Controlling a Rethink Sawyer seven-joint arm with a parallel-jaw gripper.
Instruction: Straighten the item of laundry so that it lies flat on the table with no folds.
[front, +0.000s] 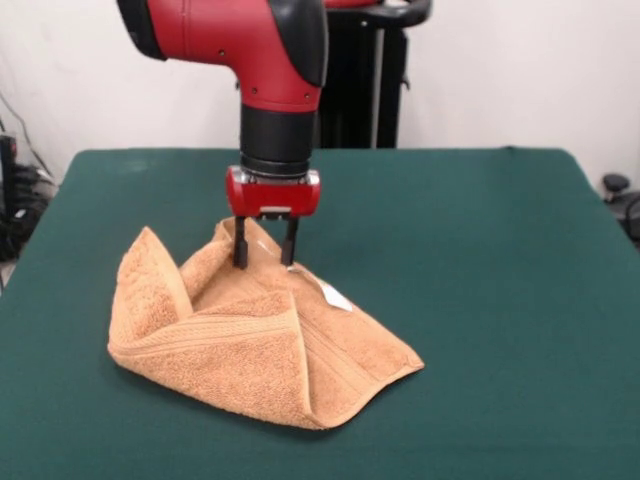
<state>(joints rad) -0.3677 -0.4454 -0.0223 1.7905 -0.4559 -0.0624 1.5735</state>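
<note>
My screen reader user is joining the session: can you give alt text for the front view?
A red and black robot arm's gripper reaches down with its two fingers astride a raised fold of a crumpled orange-tan hand towel. The towel lies folded over itself, a small white tag showing, on a dark green table.

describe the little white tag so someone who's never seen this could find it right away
On the dark green table, an orange-tan towel lies crumpled below the red arm's gripper. Follow the towel's far edge toward the picture's right from the gripper. The tag is the small white strip sticking out there, the largest white patch on the cloth.
</note>
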